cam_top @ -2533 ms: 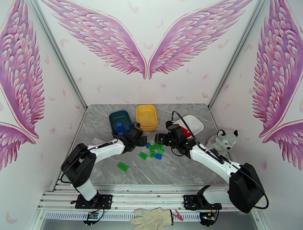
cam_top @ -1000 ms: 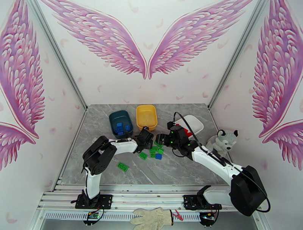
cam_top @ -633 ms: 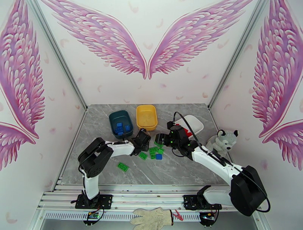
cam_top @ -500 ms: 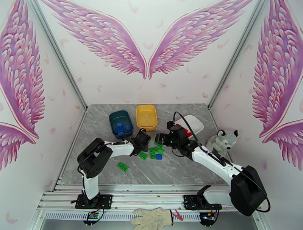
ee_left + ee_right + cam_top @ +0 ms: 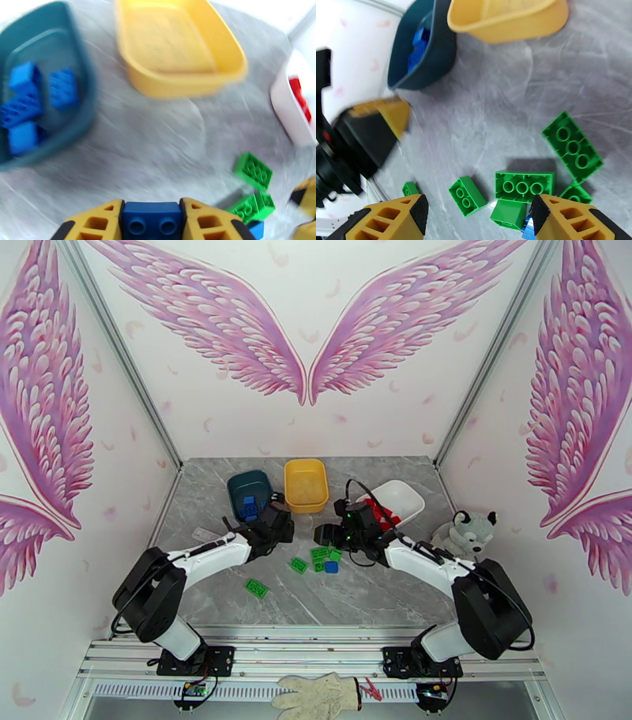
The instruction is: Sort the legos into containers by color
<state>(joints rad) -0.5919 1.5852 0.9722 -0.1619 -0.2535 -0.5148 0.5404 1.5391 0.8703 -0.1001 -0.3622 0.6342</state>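
1. Top: left gripper (image 5: pixel 276 526) sits at 5 o'clock of dark teal shallow plastic tub (image 5: pixel 234 486); right gripper (image 5: pixel 325 534) over green studded plastic bricks (image 5: pixel 320 554) on grey marble counter (image 5: pixel 371 595).
2. Left wrist: left gripper clamps small blue studded brick (image 5: pixel 152 219); tub at 10 o'clock. Clear the rim, drop low.
3. Right wrist: right gripper jaws apart, empty. Isolate one green brick first.

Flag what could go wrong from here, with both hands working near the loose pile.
The left hand holds a blue brick pinched only at its tips. The blurred wrist view suggests fast motion, so it might slip before the teal tub.
The right hand hangs open over tightly clustered green bricks with a loose blue brick among them; closing may catch two.
Both hands sit close and could clip.
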